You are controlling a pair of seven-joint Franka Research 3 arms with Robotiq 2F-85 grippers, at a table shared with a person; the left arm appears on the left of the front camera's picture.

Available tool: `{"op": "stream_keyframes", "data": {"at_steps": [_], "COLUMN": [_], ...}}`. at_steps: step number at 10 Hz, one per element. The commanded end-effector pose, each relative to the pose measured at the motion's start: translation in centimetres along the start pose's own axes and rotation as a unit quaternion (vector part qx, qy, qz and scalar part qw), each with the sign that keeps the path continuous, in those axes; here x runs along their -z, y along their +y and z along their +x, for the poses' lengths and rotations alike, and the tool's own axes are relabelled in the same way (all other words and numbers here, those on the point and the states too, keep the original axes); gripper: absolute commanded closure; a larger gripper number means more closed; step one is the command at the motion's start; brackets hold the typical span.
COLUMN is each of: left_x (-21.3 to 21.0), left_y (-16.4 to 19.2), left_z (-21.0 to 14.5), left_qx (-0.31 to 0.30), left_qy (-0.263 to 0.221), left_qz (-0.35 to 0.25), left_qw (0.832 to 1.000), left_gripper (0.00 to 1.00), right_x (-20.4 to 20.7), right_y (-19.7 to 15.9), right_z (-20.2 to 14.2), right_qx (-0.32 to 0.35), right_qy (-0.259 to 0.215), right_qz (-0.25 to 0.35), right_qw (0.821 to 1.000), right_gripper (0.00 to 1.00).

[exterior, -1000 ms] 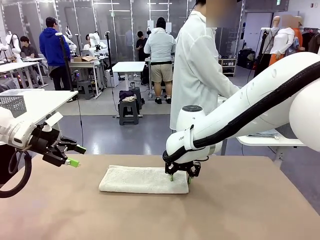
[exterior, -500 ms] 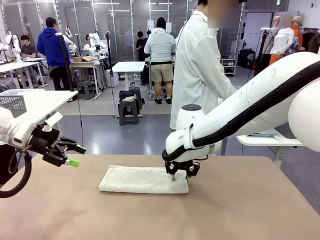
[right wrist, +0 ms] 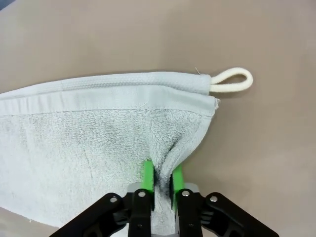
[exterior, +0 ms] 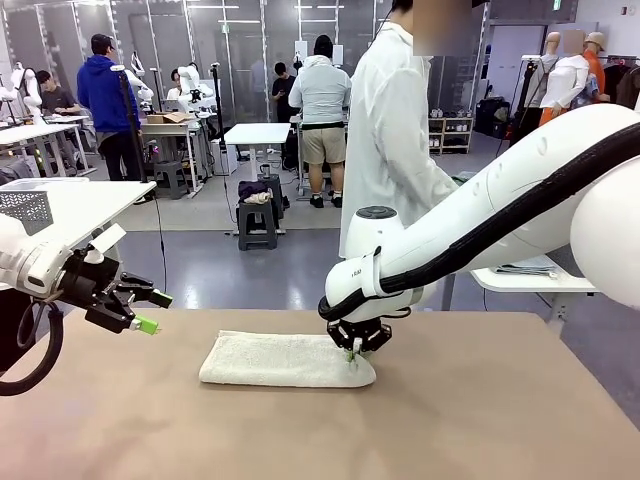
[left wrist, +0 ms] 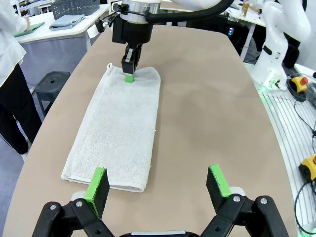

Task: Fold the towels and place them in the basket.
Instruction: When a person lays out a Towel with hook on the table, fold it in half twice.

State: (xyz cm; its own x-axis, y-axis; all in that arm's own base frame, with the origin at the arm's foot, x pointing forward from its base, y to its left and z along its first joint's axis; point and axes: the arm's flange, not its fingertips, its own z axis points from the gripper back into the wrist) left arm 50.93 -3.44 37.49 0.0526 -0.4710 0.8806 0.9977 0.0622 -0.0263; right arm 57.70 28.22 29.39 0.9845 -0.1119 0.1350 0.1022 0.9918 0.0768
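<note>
1. A cream-white rectangular terry towel point(exterior: 280, 360) lies flat on the brown table point(exterior: 480, 420). It is folded into a long strip that runs from left to right, in the middle of the table and closer to its far edge.
2. The right gripper point(exterior: 352, 352) points down onto the right end of this towel. Its jaws are together and clamped on a small ridge of the cloth, which stands up between the green pads point(right wrist: 147, 174).
3. A small cream cord loop point(right wrist: 232, 80) sticks out from the far right corner of the towel, near the pinched place, and lies on the table.
4. The left gripper point(exterior: 153, 311) hovers over the left part of the table, to the left of the towel's left end. Its jaws are wide apart and hold nothing.
5. A dark grey mesh basket point(left wrist: 74, 7) stands on a white side table beyond the right end of the brown table. A folded grey-blue towel point(left wrist: 66, 21) lies just beside it.
6. A person in a white lab coat point(exterior: 390, 130) stands at the far side, turned toward that side table.
</note>
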Motion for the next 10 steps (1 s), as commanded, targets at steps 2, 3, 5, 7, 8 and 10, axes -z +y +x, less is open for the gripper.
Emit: {"op": "stream_keyframes", "data": {"at_steps": [2,3,5,7,8,10], "left_x": [-0.1,-0.1,-0.1,-0.1,-0.1,-0.1], "left_y": [-0.1,-0.1,-0.1,-0.1,-0.1,-0.1], "left_z": [0.3,0.3,0.3,0.3,0.3,0.3], "left_qx": [0.003,0.003,0.003,0.003,0.003,0.003], "left_qy": [0.001,0.001,0.001,0.001,0.001,0.001], "left_qz": [0.003,0.003,0.003,0.003,0.003,0.003], "left_qw": [1.000,1.000,1.000,1.000,1.000,1.000], "left_gripper": [0.00,0.00,0.00,0.00,0.00,0.00], "right_x": [1.5,1.5,1.0,0.3,0.1,-0.6], "right_y": [-0.1,-0.3,-2.6,-5.7,-6.9,-8.1], "right_z": [0.1,0.2,0.6,0.7,0.7,0.9], "right_qx": [0.017,0.018,0.007,0.001,0.002,-0.008], "right_qy": [-0.001,-0.003,-0.021,-0.033,-0.036,-0.042], "right_qz": [-0.037,-0.040,-0.038,-0.042,-0.040,-0.033], "right_qw": [0.999,0.999,0.999,0.999,0.999,0.999], "right_gripper": [1.00,1.00,1.00,1.00,1.00,1.00]}}
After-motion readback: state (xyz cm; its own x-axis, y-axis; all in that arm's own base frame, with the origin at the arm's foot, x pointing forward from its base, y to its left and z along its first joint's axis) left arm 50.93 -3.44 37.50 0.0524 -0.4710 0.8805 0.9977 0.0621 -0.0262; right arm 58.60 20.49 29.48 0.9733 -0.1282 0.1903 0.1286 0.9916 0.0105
